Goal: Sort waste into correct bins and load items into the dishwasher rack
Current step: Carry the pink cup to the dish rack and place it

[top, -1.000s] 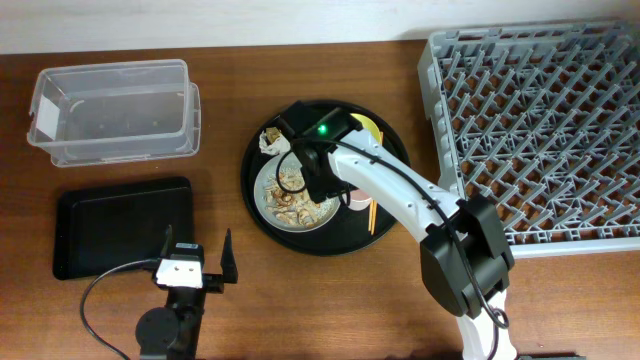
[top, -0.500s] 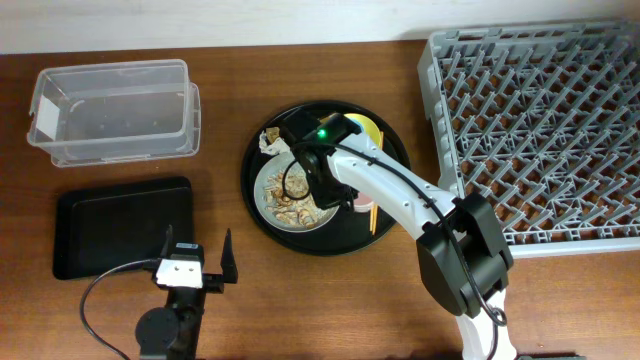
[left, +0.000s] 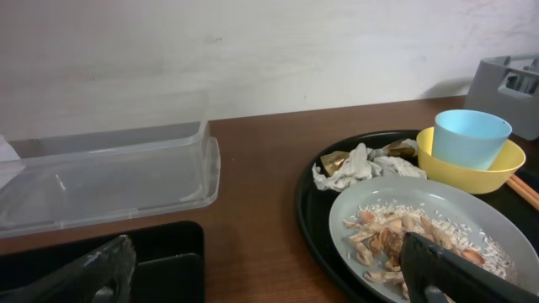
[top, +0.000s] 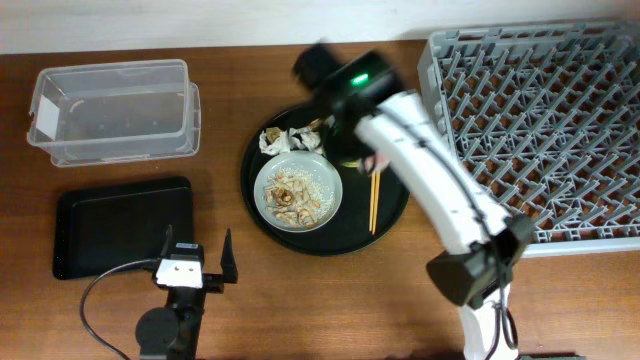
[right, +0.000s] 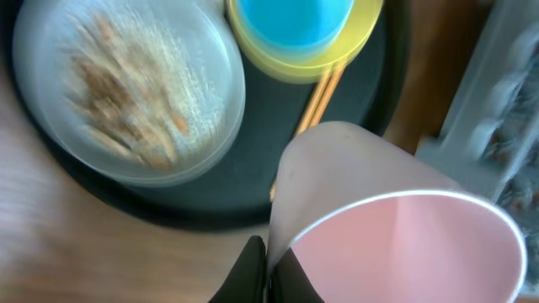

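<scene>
My right gripper (right: 268,269) is shut on the rim of the small pink cup (right: 362,194) and holds it above the round tray. Below it the blue cup (right: 290,18) sits inside the yellow-green bowl (right: 337,55), beside the wooden chopsticks (right: 316,101). The grey-green plate (top: 298,190) carries food scraps (top: 290,198). Crumpled tissue (top: 290,140) and a gold-brown wrapper (left: 335,162) lie behind the plate. In the overhead view the right arm hides the bowl. My left gripper (top: 197,262) is open and empty near the table's front edge, by the flat black tray (top: 120,225).
The clear plastic box (top: 110,110) stands at the back left. The grey dishwasher rack (top: 540,130) fills the right side. All the dishes but the held pink cup rest on a large round black tray (top: 330,240) in the middle.
The right gripper shut on the pink cup's rim beside the plate and lifted it up and back, toward the rack side. The left arm has not moved.
</scene>
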You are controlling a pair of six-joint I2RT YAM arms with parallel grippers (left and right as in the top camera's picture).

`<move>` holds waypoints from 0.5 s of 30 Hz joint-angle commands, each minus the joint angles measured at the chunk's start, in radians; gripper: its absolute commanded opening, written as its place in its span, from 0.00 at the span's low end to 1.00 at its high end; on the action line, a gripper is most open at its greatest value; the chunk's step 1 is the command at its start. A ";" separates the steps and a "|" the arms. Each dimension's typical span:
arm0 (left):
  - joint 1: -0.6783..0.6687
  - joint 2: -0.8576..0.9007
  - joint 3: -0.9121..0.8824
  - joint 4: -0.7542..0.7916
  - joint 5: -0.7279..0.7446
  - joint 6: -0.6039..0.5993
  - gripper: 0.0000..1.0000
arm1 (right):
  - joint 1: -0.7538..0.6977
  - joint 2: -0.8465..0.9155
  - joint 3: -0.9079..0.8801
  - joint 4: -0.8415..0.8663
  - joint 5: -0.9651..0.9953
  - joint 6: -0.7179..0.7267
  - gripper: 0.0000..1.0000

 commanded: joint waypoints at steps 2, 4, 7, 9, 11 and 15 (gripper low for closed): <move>-0.005 -0.004 -0.008 -0.001 -0.004 0.012 0.99 | -0.243 -0.007 0.250 -0.002 -0.292 -0.129 0.04; -0.005 -0.004 -0.008 -0.001 -0.004 0.012 0.99 | -0.410 -0.007 0.282 0.021 -0.429 -0.141 0.04; -0.005 -0.004 -0.008 -0.001 -0.004 0.012 0.99 | -0.576 0.000 0.269 0.041 -0.567 -0.240 0.04; -0.005 -0.004 -0.008 -0.001 -0.004 0.012 0.99 | -0.711 0.010 0.241 0.064 -0.646 -0.288 0.04; -0.005 -0.004 -0.008 -0.001 -0.004 0.012 0.99 | -0.811 0.022 0.211 0.096 -0.724 -0.323 0.04; -0.005 -0.004 -0.008 -0.001 -0.003 0.012 0.99 | -0.987 0.072 0.137 0.204 -0.961 -0.402 0.04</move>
